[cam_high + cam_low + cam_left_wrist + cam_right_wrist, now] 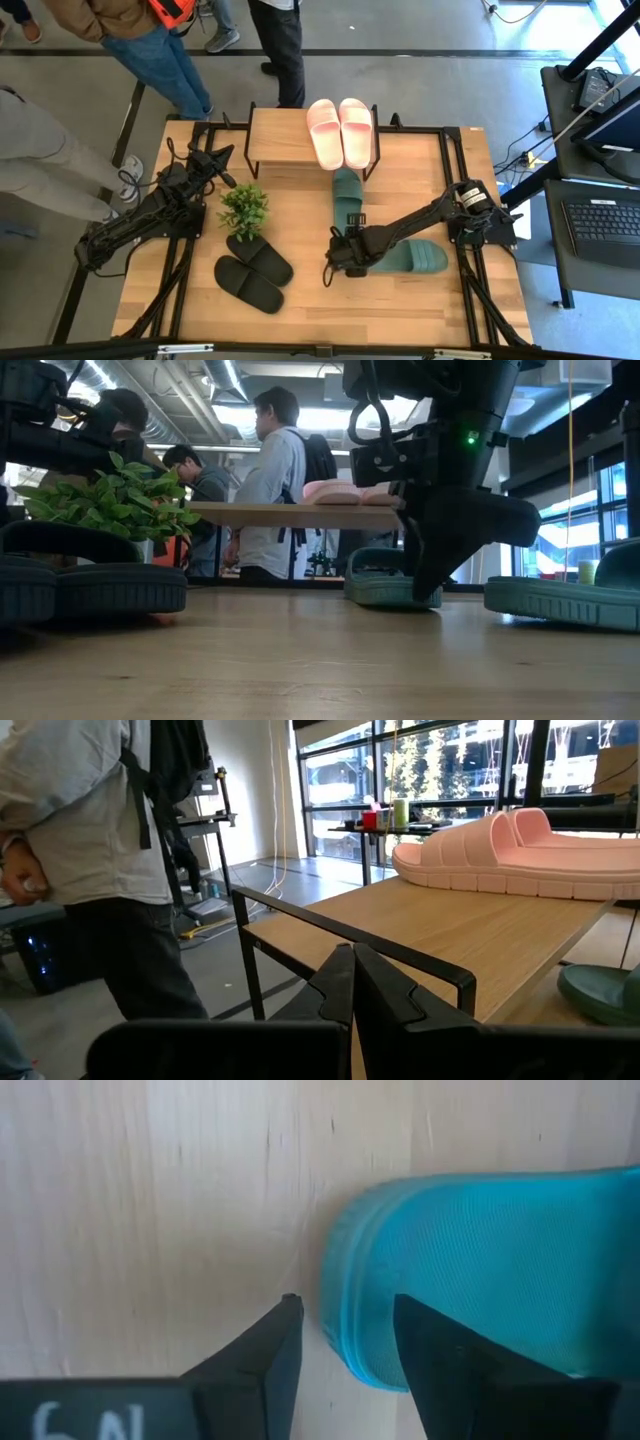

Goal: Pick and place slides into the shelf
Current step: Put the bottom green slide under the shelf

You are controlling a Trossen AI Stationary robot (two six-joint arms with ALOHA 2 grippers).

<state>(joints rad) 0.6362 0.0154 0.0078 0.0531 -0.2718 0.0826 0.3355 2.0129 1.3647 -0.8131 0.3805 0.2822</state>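
Two pale pink slides (pixel 340 131) lie side by side on the right part of the shelf (pixel 280 140), soles on its wooden top. One green slide (pixel 347 193) lies on the table in front of the shelf, and another (pixel 418 257) lies nearer, to the right. Two black slides (pixel 254 271) rest near the front left. My right gripper (pixel 345 1310) is open, tilted down at the left end of the nearer green slide (pixel 480 1270), one finger over it and one outside. My left gripper (pixel 352 965) is shut, held level by the shelf's left end. My right gripper comes from above, slanting down, with the rounded end of the green slide (pixel 345 1335) in the gap between its two fingers. One finger (pixel 455 1365) stands over the slide, the other (pixel 265 1355) over bare table. Whether either touches the slide I cannot tell.
A small potted plant (pixel 243 208) stands between the shelf and the black slides. Black frame rails (pixel 452 180) run along the table's sides. Several people (pixel 160 50) stand just beyond the far edge. Bare wood (pixel 310 290) lies at the front middle.
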